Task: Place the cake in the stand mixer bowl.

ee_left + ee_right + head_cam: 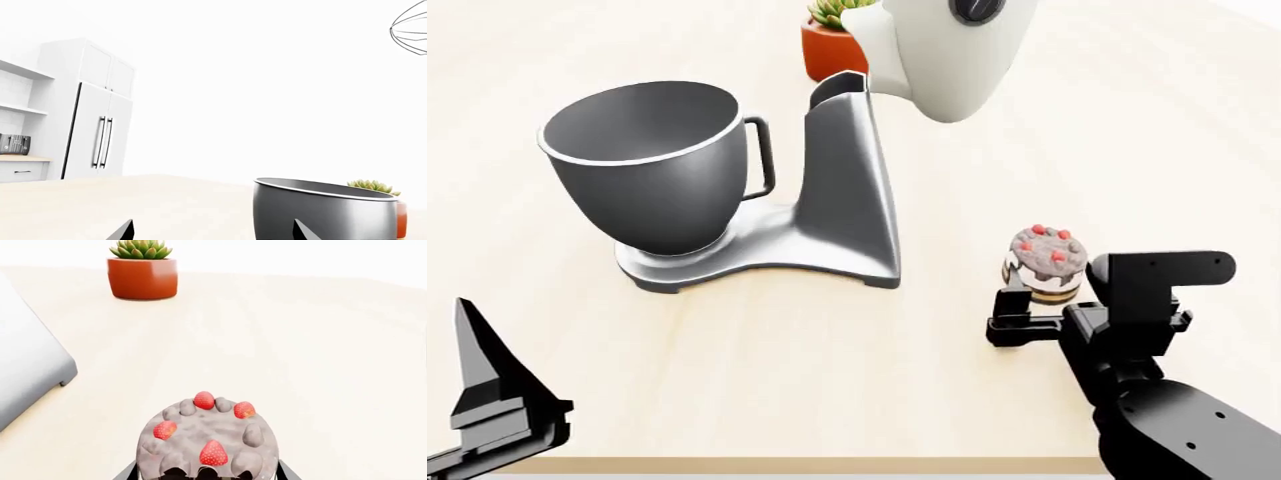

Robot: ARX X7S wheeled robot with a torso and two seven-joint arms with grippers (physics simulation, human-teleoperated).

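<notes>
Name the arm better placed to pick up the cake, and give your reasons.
Right. The right gripper already straddles the cake, a finger on each side. The left gripper sits far off, nearer the stand mixer bowl.

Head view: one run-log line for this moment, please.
right hand: around tiny berry-topped layered cake, on table | left hand: empty, open | dark grey metal mixer bowl: empty

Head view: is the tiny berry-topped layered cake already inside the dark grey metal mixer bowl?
No, the cake sits on the table by the right gripper; the bowl is empty.
</notes>
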